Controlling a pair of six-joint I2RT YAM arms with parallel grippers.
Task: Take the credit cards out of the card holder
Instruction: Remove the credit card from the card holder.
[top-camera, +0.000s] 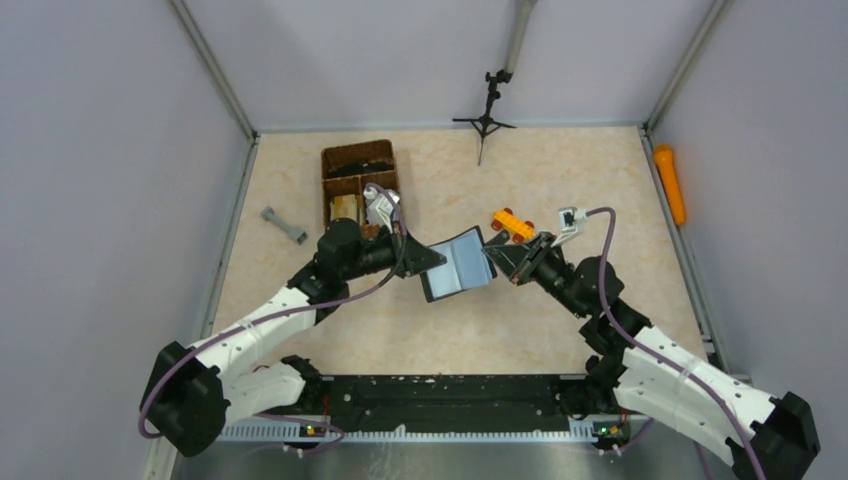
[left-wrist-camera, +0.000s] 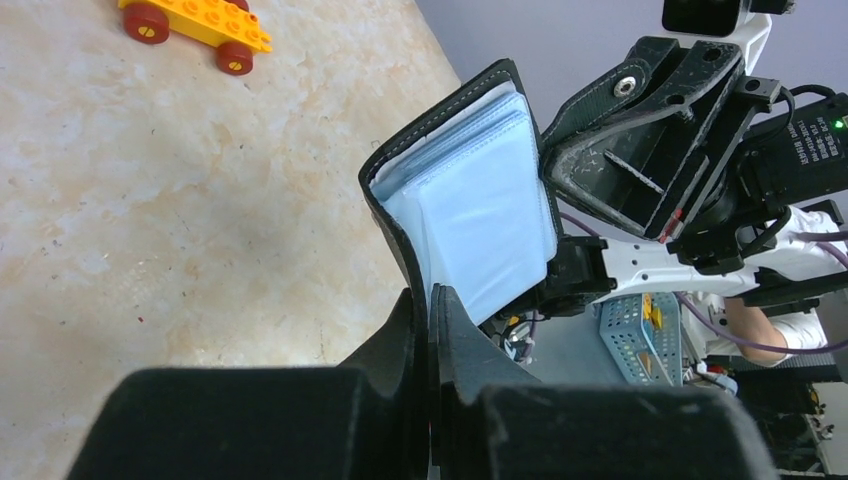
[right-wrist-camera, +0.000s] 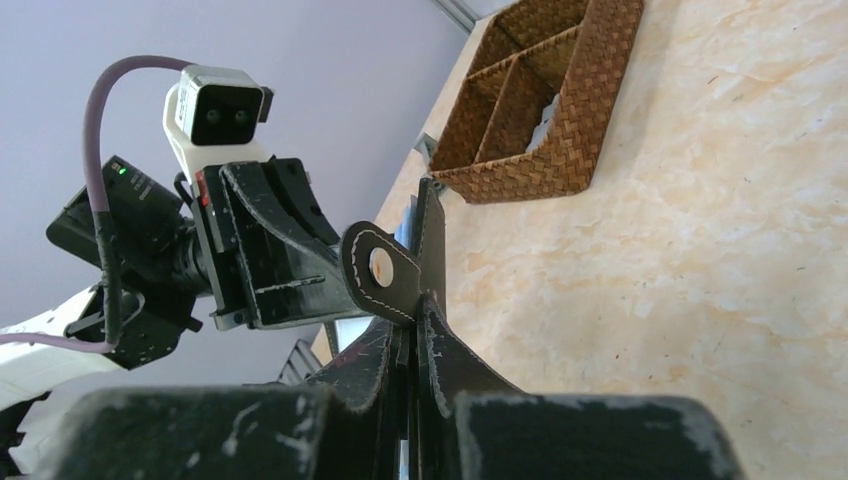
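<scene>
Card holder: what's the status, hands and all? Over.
Status: left hand shut on card holder; right hand shut on its opposite edge. Holder open between them, no card out. Toy car nearby, not blocking.

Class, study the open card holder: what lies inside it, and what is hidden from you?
Inside the card holder are stacked pale blue shiny pockets. Any cards within them are covered, so none can be confirmed.

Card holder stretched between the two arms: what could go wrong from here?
Each gripper pinches just a thin edge of the card holder, so it might slip from the left gripper or right gripper and fall to the table. Also, both grippers are busy holding; releasing one to reach inside could let it flop shut.
</scene>
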